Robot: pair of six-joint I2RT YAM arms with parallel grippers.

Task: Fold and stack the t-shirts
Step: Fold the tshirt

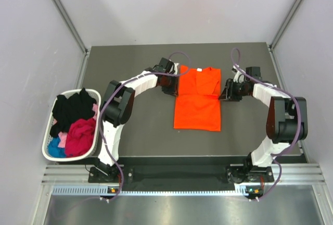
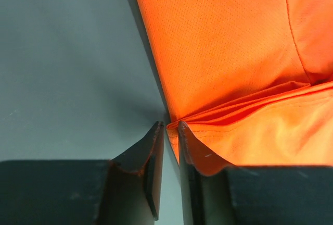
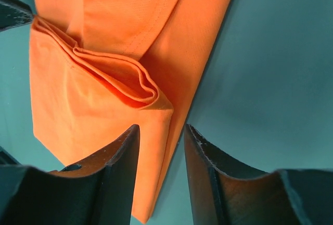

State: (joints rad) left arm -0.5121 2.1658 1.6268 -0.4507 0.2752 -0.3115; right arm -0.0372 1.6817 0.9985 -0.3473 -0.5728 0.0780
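Left wrist view: the left gripper [image 2: 169,127] is hovering low at the left edge of the orange t-shirt [image 2: 234,53]. Its fingers are standing nearly together with only a sliver between them. The cloth's folded corner is sitting right at that slit, and I cannot tell whether any of it is being pinched.
Right wrist view: the right gripper [image 3: 161,131] is sitting at the shirt's right edge with its fingers plainly apart. The cloth's edge is running into the gap, a bunched pleat is lying just beyond the tips, and nothing is being clamped.
Top external view: the shirt is lying flat in the middle of the table [image 1: 135,131], collar at the far end. Both arms are reaching in from either side, level with the folded-up hem running across it.
Done: the sleeves are looking tucked in, leaving a long rectangle, so I'd judge the lengthwise folds finished.
Left to do: a second crosswise fold appears to be waiting, then setting the shirt down to start a stack; no stack is showing anywhere.
Waiting pile: a white basket [image 1: 47,141] at the near left is holding a black tee [image 1: 73,108], a magenta tee [image 1: 80,134] and a bit of blue tee [image 1: 54,148], all crumpled, so most of the task is lying ahead.
In the way: nothing is sitting between the grippers and the shirt, though the bunched pleat on the right is looking likely to skew the fold.
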